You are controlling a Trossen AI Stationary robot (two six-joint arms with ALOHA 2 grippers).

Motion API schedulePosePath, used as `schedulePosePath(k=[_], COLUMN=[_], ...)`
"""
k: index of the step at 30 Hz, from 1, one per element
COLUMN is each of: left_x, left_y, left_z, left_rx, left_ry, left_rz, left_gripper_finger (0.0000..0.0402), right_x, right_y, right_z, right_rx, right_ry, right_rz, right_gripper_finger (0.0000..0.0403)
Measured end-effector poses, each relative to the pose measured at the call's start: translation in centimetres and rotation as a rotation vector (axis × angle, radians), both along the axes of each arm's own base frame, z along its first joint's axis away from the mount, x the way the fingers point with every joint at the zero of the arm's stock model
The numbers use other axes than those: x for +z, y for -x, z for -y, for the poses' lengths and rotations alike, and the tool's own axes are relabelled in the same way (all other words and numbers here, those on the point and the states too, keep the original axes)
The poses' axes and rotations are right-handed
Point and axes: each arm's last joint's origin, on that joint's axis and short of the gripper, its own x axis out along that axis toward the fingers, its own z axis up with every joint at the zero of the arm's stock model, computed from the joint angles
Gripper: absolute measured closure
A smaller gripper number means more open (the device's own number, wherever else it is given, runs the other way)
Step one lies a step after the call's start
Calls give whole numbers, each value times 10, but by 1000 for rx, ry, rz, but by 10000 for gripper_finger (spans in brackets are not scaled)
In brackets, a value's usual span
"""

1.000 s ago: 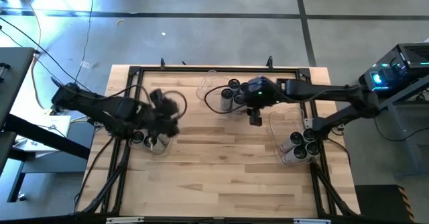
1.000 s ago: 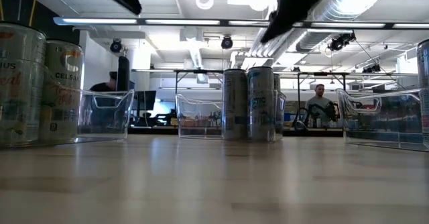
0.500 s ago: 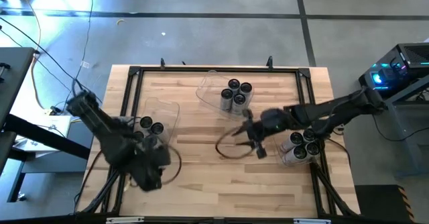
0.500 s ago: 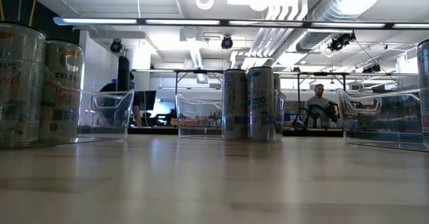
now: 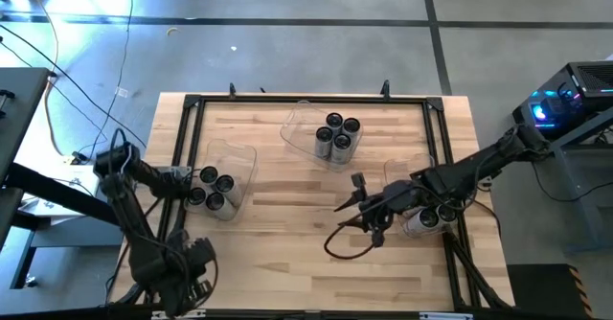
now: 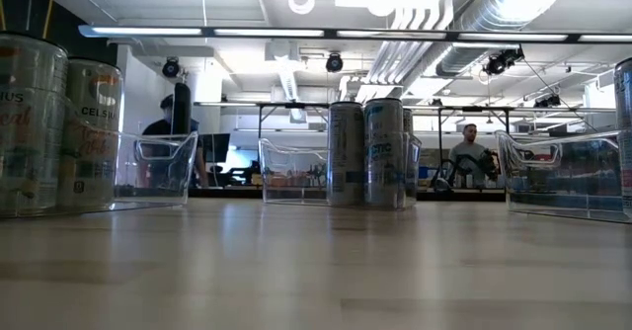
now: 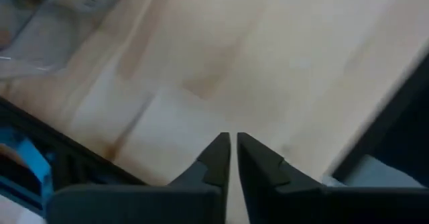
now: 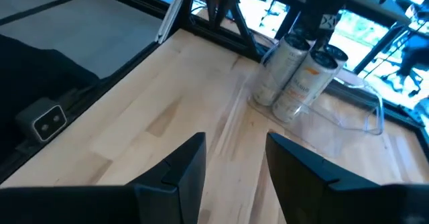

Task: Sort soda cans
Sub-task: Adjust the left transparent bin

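Over the wooden table [image 5: 287, 262], right hand [image 5: 356, 212] spread empty; left hand [image 7: 232, 158] pinched shut, empty.

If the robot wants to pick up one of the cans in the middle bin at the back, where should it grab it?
Probably by the round side near the top, coming straight down. Those soda cans stand upright, bunched against each other inside the clear bin, so a sideways reach would likely meet the bin's wall or a neighbour. An outer can is easiest. The right gripper, open over bare table, is the nearer one.
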Motion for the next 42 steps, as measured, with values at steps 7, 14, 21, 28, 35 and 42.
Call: schedulePosePath(k=[7,14,21,28,35,42], left_x=[-34,-57,-72,-82,-89,-89], left_y=[13,10,-2,-13,-29,-49], left_z=[-17,-40,-65,-87,-109,-131], left_rx=[-18,8,68,34,-21,-75], left_ry=[-169,-312,-417,-517,-610,-704], left_rz=[36,70,92,73,71,44], left_gripper_finger=[396,401,401,401,401,401], right_x=[1,1,1,1,1,1], right_y=[-2,-2,-2,-2,-2,-2], right_z=[4,4,4,4,4,4], right_rx=[-39,-47,-51,-51,-50,-51], right_ry=[-5,-22,-33,-33,-33,-44], right_rz=[10,7,5,4,4,2], right_gripper_finger=[252,252,252,252,252,252])
